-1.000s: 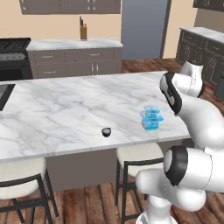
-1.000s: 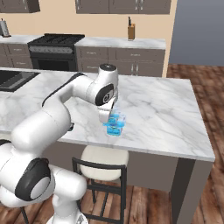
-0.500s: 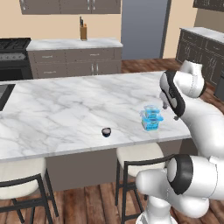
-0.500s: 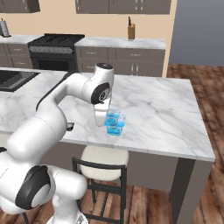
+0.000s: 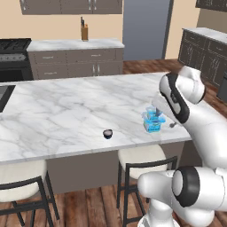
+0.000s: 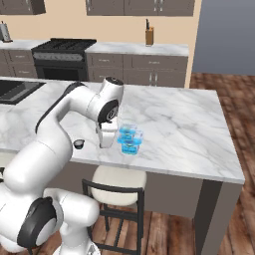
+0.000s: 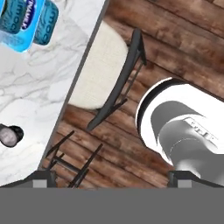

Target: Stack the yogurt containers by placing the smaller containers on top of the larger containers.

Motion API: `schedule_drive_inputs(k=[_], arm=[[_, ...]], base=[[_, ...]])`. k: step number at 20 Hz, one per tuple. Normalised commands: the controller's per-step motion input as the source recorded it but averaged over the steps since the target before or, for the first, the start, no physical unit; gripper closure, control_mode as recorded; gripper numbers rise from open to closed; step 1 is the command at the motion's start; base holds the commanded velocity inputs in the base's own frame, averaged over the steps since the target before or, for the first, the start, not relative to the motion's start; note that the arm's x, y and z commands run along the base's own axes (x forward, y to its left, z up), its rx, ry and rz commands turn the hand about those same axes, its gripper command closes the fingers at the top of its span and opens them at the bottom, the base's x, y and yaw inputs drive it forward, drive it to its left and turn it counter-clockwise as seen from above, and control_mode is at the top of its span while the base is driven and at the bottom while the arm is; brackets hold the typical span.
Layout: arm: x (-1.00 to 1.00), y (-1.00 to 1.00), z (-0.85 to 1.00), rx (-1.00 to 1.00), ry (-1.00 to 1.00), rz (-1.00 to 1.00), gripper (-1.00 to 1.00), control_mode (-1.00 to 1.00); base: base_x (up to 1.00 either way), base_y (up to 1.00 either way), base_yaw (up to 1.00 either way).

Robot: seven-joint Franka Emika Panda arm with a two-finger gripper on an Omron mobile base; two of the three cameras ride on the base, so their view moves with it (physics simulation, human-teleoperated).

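Observation:
The smaller container, a tiny dark cup point(image 5: 107, 133) point(image 6: 78, 144) point(image 7: 9, 135), stands near the front edge of the marble island point(image 5: 62, 111). The larger container, a light-blue tub point(image 5: 154, 121) point(image 6: 130, 139) point(image 7: 24, 19), stands to its right, well apart from it. My gripper point(image 6: 106, 143) point(image 7: 113, 176) hangs open and empty over the island's front edge, between the two and close to the tub's left side. Its fingertips point(image 7: 43, 176) stand wide apart, pointing down past the edge at the floor.
A cushioned stool point(image 5: 142, 155) point(image 6: 119, 179) point(image 7: 103, 74) stands under the island's front edge, below my hand. A sink point(image 6: 15, 89) is set in the island's left end. A stove point(image 6: 62, 50) and a knife block point(image 6: 149, 36) stand on the back counter.
My hand has moved from above the blue tub toward the dark cup and the island's front edge. The tub and the cup have stayed put, and the jaws remain open.

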Motion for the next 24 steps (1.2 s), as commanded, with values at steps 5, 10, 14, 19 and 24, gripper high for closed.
schedule_drive_inputs(k=[5, 10, 14, 19, 24], arm=[[-0.04, 0.5, -0.1, 0.08, 0.0, 0.2, -1.0, -1.0], [0.0, 0.47, -0.05, 0.06, 0.0, 0.22, -1.0, -1.0], [0.0, 0.44, -0.06, 0.03, 0.0, 0.25, -1.0, -1.0], [0.0, 0.43, -0.07, 0.0, 0.0, 0.28, -1.0, -1.0], [0.0, 0.46, -0.19, 0.0, -0.01, 0.3, -1.0, -1.0]], base=[[0.0, 0.0, 0.0], [0.0, 0.0, 0.0], [0.0, 0.0, 0.0], [0.0, 0.0, 0.0], [0.0, 0.0, 0.0]])
